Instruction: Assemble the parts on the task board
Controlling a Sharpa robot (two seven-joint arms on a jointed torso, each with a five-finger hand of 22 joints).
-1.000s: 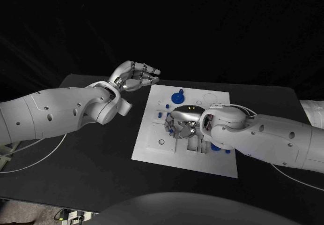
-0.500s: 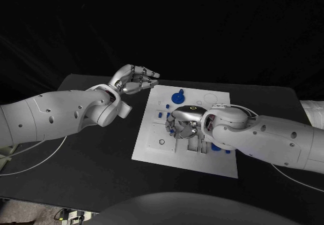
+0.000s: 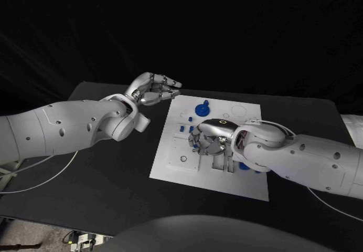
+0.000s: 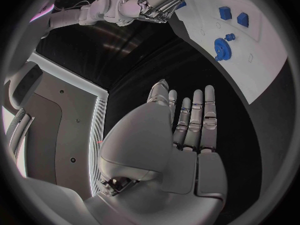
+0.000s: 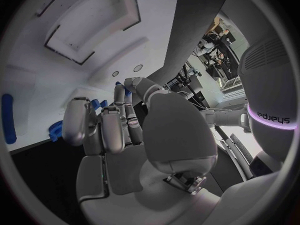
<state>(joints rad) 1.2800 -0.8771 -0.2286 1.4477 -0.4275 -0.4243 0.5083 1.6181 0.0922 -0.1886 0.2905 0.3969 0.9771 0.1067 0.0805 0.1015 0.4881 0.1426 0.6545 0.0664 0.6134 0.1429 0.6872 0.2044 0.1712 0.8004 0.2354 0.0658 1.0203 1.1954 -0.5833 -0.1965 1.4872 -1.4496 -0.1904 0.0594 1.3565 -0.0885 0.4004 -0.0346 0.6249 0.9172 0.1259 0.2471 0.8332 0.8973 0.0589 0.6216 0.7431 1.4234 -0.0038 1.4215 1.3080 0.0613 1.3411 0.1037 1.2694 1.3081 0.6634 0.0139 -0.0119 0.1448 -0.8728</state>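
The white task board [image 3: 172,164] lies in the middle of the black table. My right hand [image 3: 205,140] is above the board's middle with its fingers curled in, pinching a small blue part [image 5: 95,104] over the plate. A blue gear [image 3: 201,109] stands near the board's far edge, with small blue pieces [image 3: 188,119] beside it. My left hand [image 3: 155,88] hangs in the air off the board's far left corner; its fingers [image 4: 195,116] lie straight and hold nothing. From the left wrist I see the gear [image 4: 220,46] and my right hand [image 4: 149,6].
Rectangular recesses [image 5: 94,15] are cut into the board close to my right hand. A long blue part [image 5: 7,117] lies on the plate, and another blue piece [image 3: 243,167] shows beside my right forearm. White cables [image 3: 45,176] run over the table's left side.
The camera has shifted a little. My left hand has stayed where it was. My right hand stays above the board's middle.
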